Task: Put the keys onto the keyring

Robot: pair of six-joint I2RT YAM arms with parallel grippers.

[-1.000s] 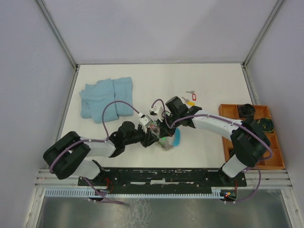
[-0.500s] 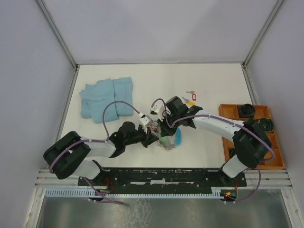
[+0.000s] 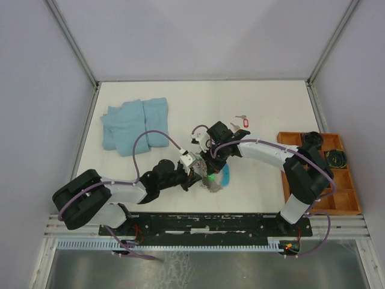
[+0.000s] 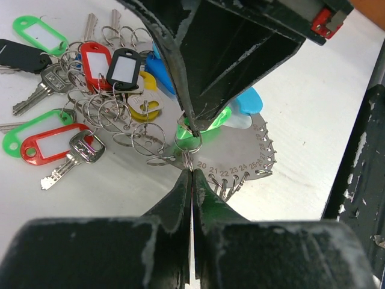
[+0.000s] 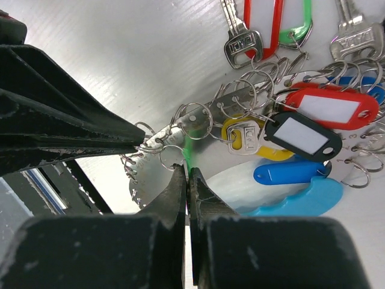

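Observation:
The keyring is a round silver disc (image 4: 243, 150) stamped with numbers, with small split rings along its rim; it also shows in the right wrist view (image 5: 153, 165). My left gripper (image 4: 191, 171) is shut on one split ring (image 4: 188, 141) at the disc's edge. My right gripper (image 5: 186, 171) is shut on a split ring at the disc's rim, held tip to tip against the left gripper (image 3: 191, 174). In the top view the right gripper (image 3: 209, 170) hides most of the disc. Several tagged keys (image 4: 57, 141) lie in a pile beside the disc.
A red-tagged key (image 3: 243, 123) lies apart at the back right. A light-blue plastic piece (image 3: 225, 175) lies by the disc. A folded blue cloth (image 3: 133, 125) is at the back left. An orange compartment tray (image 3: 287, 140) stands at the right edge.
Both grippers are still tip to tip over the disc. The right arm has swung inward and its wrist has turned.

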